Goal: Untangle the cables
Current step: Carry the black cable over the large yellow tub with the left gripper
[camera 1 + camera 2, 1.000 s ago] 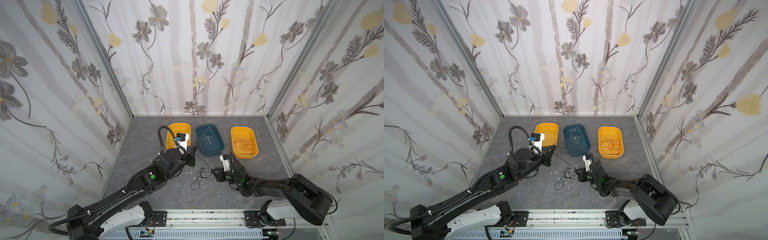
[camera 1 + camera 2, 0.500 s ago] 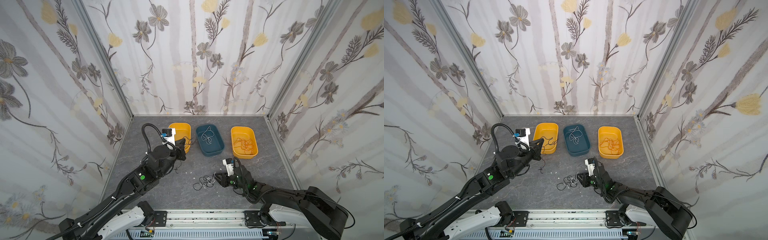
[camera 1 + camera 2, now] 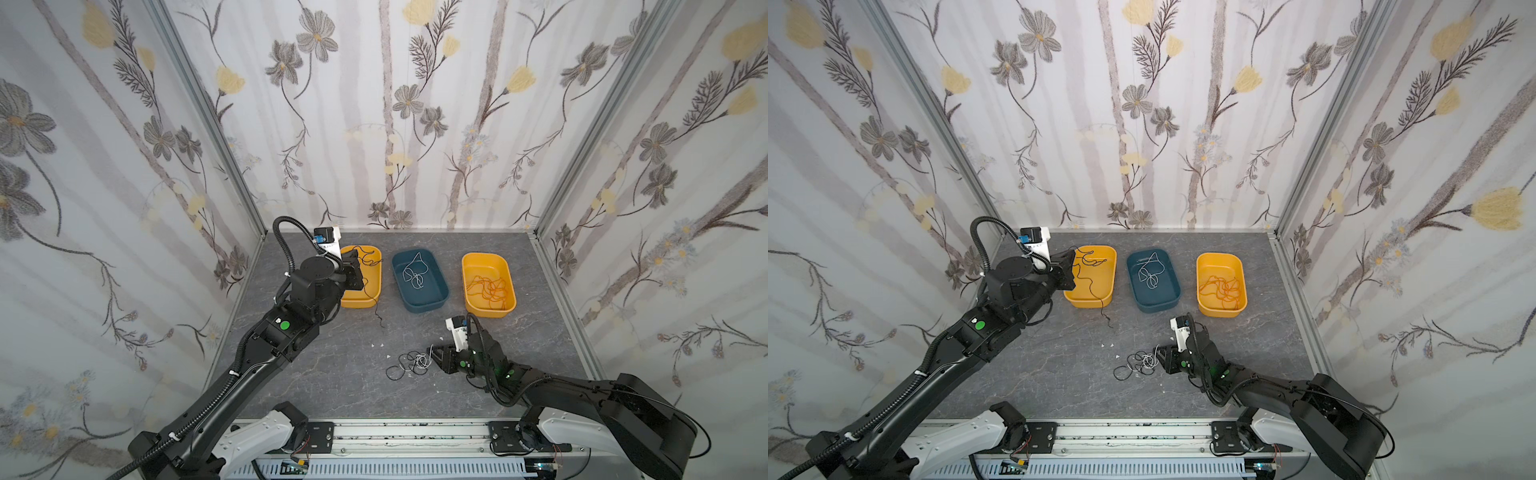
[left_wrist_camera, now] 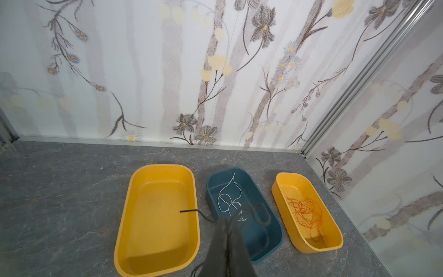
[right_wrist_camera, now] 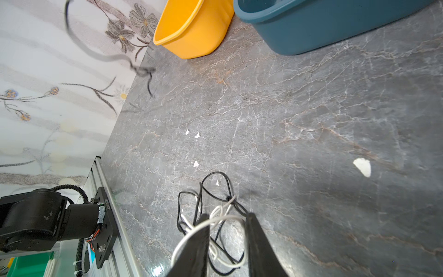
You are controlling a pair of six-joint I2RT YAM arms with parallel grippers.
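My left gripper [image 3: 355, 266] [image 4: 227, 219] is shut on a thin black cable [image 3: 376, 309] [image 3: 1100, 303] and is raised over the left yellow tray [image 3: 372, 301]. The cable trails over the tray's front rim down to the table, and its short end [image 4: 189, 211] sticks out sideways. A small tangle of black and white cables [image 3: 409, 363] [image 3: 1138, 363] [image 5: 208, 191] lies on the table near the front. My right gripper [image 3: 432, 357] [image 5: 226, 220] stands open at the tangle's right edge, with white loops lying between and over its fingers.
A blue tray [image 3: 440, 299] holds a white cable [image 4: 227, 196]. The right yellow tray [image 3: 509, 307] holds orange cables [image 4: 305, 211]. Small white scraps [image 5: 362, 166] lie on the grey table. Patterned walls close in the back and both sides.
My left gripper has carried the black cable up and back-left over the left yellow tray. My right gripper has opened and stayed at the tangle.
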